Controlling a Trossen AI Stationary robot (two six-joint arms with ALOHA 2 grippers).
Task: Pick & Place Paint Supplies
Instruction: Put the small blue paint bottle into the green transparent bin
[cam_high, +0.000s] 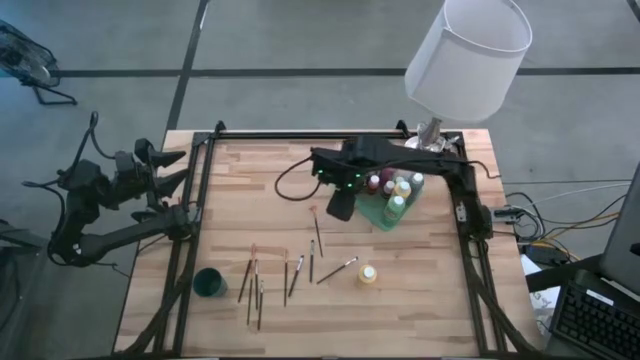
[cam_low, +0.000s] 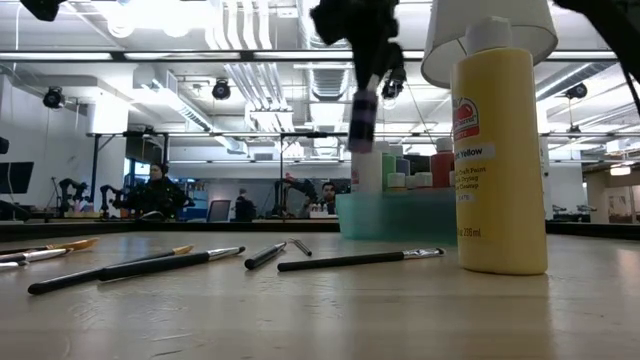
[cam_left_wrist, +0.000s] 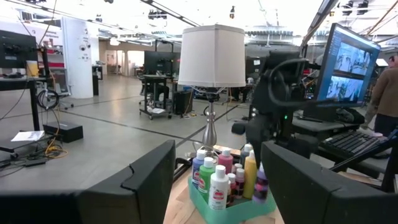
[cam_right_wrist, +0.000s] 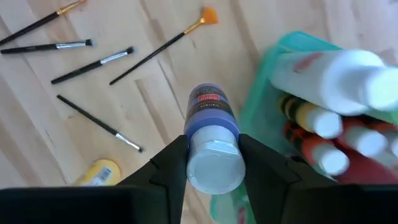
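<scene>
Right end effector clamped on purple bottle, label partly hidden; left end effector apart, idle.

Open wood betw. brushes & tray; lamp behind tray.

Open-plan robotics lab: exposed ducts, monitors

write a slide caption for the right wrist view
Right pincer holds a purple paint bottle above the table beside the green tray.
</scene>
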